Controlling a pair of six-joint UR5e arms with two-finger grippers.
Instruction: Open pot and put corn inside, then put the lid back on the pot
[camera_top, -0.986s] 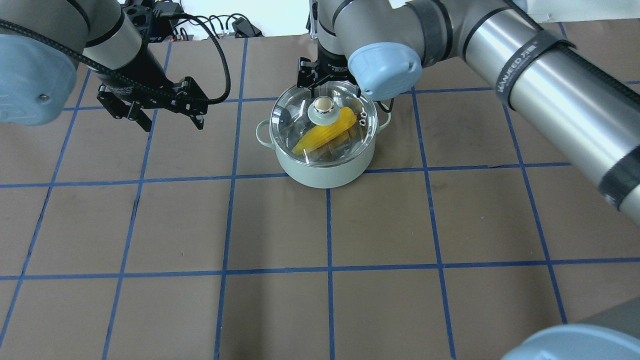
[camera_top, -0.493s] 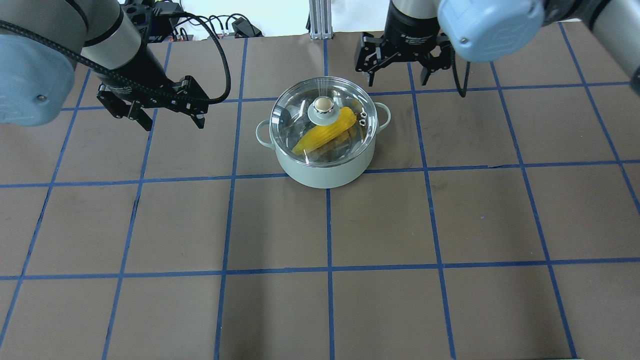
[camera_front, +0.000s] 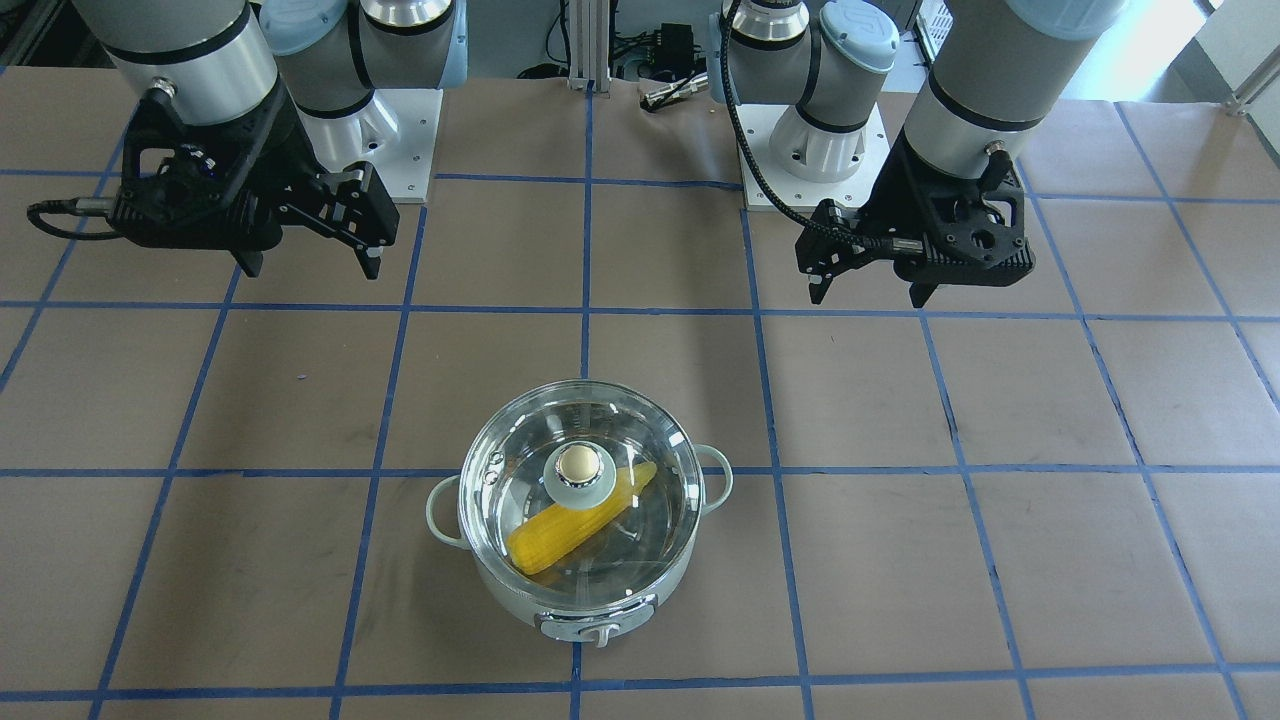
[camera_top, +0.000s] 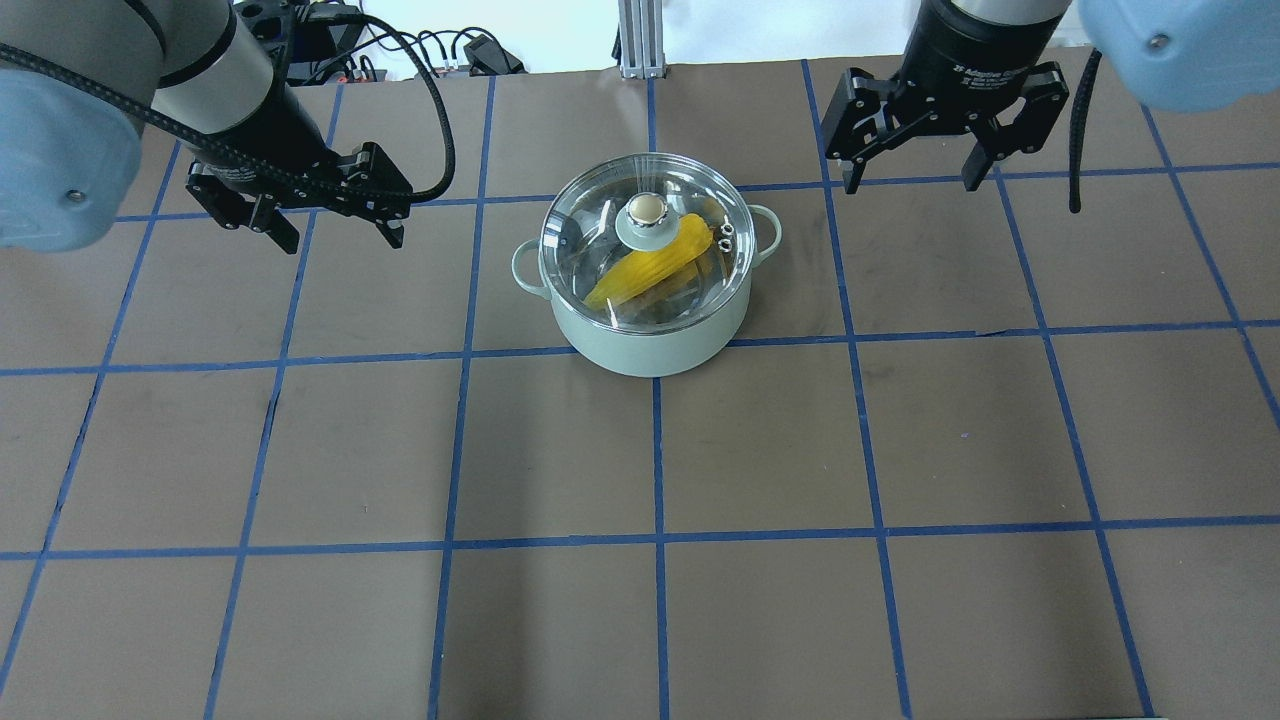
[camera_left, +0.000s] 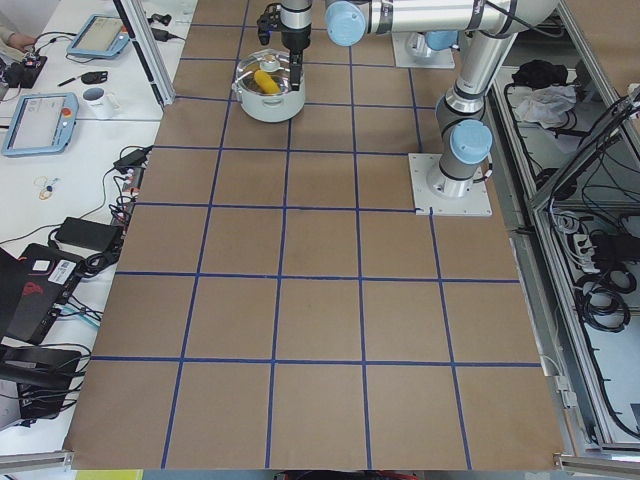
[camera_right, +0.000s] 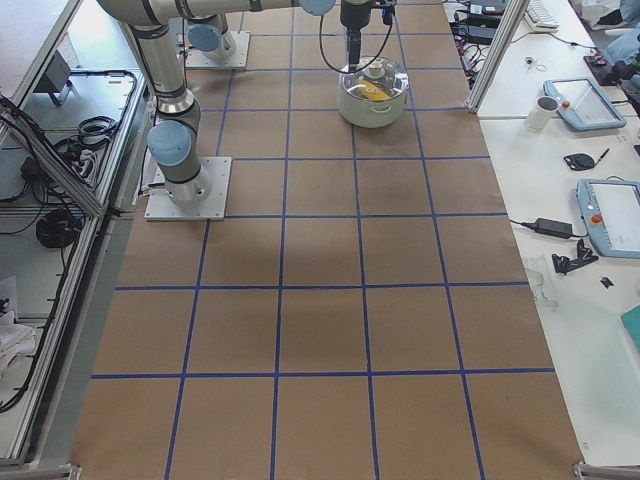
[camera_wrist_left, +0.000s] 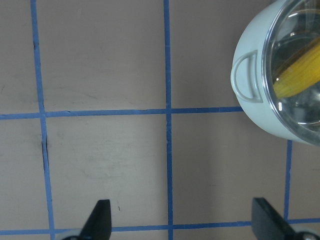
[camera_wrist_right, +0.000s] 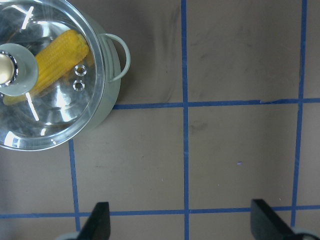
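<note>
The pale mint-green pot (camera_top: 640, 340) stands on the table with the clear glass lid (camera_top: 600, 215) seated on it. The yellow corn (camera_top: 650, 270) lies inside, seen through the glass. It also shows in the front view: the pot (camera_front: 445, 515), the lid (camera_front: 520, 450), the corn (camera_front: 560, 532). My left gripper (camera_top: 335, 232) is open and empty, raised to the pot's left. My right gripper (camera_top: 912, 182) is open and empty, raised to the pot's right and behind it. The left wrist view shows the pot (camera_wrist_left: 260, 107); the right wrist view shows the lid (camera_wrist_right: 55, 117) and corn (camera_wrist_right: 60, 59).
Brown paper with blue grid tape covers the table (camera_top: 640, 560). Cables and plugs (camera_top: 440, 45) lie beyond the far edge. The arm bases (camera_front: 820, 150) stand at the robot's side. Side benches hold tablets and a mug (camera_right: 545, 112).
My right arm has pulled away from the lid and swung to the right and back, open. The lid stays on the pot. My left gripper has shifted slightly.
</note>
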